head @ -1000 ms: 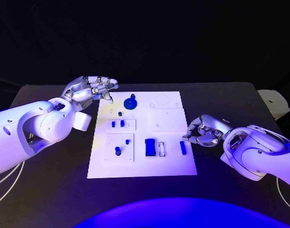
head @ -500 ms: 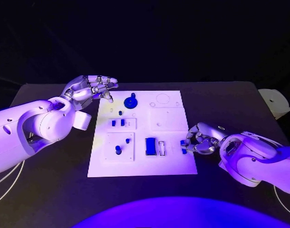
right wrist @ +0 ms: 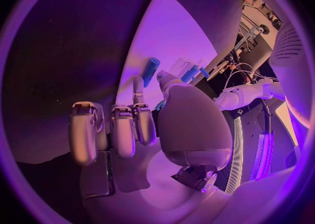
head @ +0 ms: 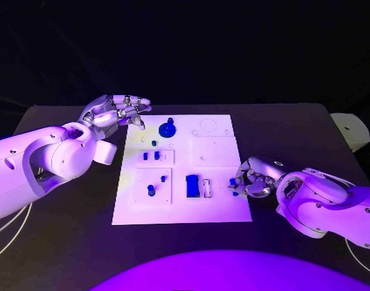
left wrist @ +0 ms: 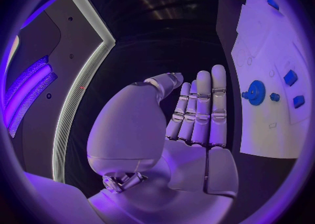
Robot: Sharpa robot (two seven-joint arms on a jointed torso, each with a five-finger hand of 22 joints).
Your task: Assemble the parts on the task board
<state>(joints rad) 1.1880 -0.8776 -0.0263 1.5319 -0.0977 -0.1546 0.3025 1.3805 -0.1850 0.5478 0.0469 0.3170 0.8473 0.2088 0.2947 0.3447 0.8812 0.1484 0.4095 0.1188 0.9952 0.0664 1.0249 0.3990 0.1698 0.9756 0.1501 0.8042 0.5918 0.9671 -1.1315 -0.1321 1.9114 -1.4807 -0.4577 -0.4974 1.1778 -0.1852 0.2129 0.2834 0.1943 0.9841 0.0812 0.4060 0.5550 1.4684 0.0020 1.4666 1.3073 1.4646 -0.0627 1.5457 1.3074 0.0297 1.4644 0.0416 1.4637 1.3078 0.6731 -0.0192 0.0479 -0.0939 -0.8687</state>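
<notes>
The white task board point(head: 216, 206) lies mid-table, also seen in the left wrist view point(left wrist: 262, 124) and the right wrist view point(right wrist: 164, 30). On it sit a blue gear point(head: 167, 129) point(left wrist: 256, 92), a tall blue block point(head: 192, 186) and small blue pegs point(head: 150, 156). My right hand point(head: 255, 176) point(right wrist: 131, 124) is at the board's right edge. A blue peg point(head: 233, 181) point(right wrist: 151, 70) lies there, its near end between my thumb and a fingertip, not lifted. My left hand point(head: 113, 113) point(left wrist: 197, 114) hovers off the board's far left corner, fingers partly bent and holding nothing.
The black table point(head: 71, 230) has bare room on both sides of the board and in front of it. A pale rounded object point(head: 351, 130) sits at the table's right edge, behind my right arm.
My right hand has moved left and slightly nearer, from beside the board onto its right edge, and now covers the blue peg there. The left hand has stayed put.
</notes>
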